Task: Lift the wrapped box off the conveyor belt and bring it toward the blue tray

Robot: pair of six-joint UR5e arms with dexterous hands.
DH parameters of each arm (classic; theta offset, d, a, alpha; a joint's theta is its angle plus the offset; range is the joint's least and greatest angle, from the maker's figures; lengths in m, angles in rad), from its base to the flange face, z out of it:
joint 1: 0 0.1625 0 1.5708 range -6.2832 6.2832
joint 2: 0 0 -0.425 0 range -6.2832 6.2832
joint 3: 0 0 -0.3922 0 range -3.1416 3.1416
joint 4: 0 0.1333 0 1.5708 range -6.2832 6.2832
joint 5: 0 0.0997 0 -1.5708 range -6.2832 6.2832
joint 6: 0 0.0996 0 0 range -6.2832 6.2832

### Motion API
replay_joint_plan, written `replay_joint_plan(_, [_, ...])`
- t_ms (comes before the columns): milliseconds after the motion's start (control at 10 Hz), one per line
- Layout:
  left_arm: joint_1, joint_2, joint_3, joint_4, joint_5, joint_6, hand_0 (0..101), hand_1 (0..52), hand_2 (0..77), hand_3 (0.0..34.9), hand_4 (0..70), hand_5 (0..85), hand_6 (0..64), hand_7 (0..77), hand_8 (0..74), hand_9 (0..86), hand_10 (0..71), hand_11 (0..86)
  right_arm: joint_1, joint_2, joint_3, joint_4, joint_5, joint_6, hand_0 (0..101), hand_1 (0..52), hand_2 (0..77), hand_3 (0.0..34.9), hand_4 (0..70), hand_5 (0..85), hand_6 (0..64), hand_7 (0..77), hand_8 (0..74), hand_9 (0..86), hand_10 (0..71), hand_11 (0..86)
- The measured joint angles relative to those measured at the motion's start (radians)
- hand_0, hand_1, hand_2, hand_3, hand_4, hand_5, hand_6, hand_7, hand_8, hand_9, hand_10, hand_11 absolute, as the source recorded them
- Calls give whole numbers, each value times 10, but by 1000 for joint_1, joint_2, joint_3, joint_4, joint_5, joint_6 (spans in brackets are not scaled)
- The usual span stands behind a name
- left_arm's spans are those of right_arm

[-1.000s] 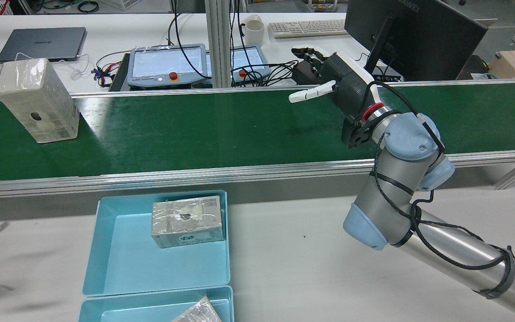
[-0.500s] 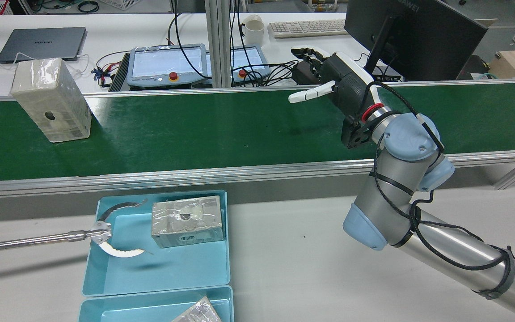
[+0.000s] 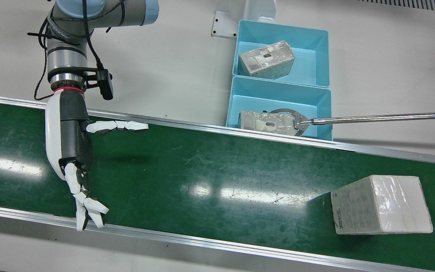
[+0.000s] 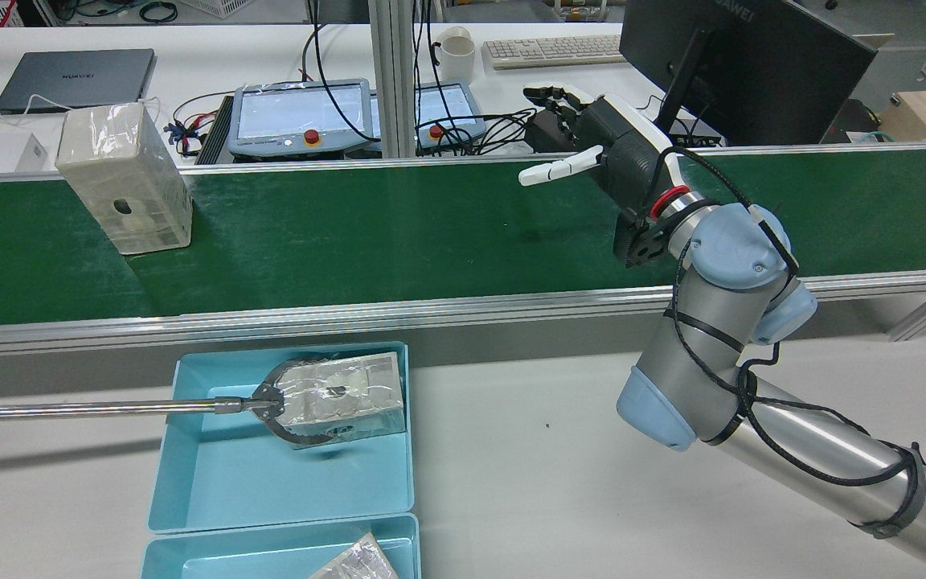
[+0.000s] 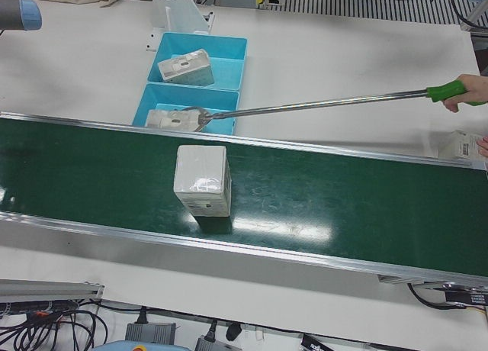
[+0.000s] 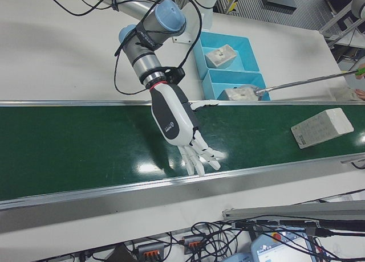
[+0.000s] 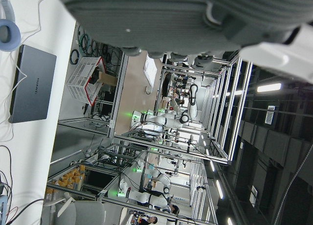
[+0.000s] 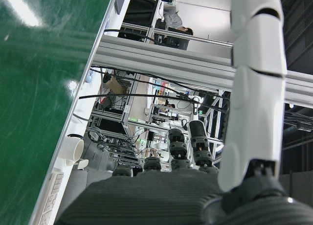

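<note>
Right hand (image 3: 72, 151): hovered above conveyor belt (image 3: 202, 181) at frame left, fingers spread, holding nothing; presumably posted to meet the approaching item. Wrapped box (image 3: 381, 204): on belt, lower right, well apart. Blue tray (image 3: 325, 109): upper centre, where a reaching tool (image 3: 372, 119) clasped another box.

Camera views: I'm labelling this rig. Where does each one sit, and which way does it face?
Front view: above, looking down on the belt; right hand.
Rear view: high behind, facing forward; right arm.
Left-front view: operators' side, toward the wrapped box; only a person's hand.
Right-front view: operators' side; right hand.
Left hand view: on left hand, facing the lab.
Right hand view: on right hand, past its fingers.
Shared: front and rear show the grabber.
</note>
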Motion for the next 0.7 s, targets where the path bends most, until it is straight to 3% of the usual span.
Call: replay_joint_plan(700, [0,0,0,0,0,0,0,0,5,0,0,11,0,0,5,0,5,5,-1,0,0,0,0,-1,478,136,109,66,44,245,49,38,16,16,0,11])
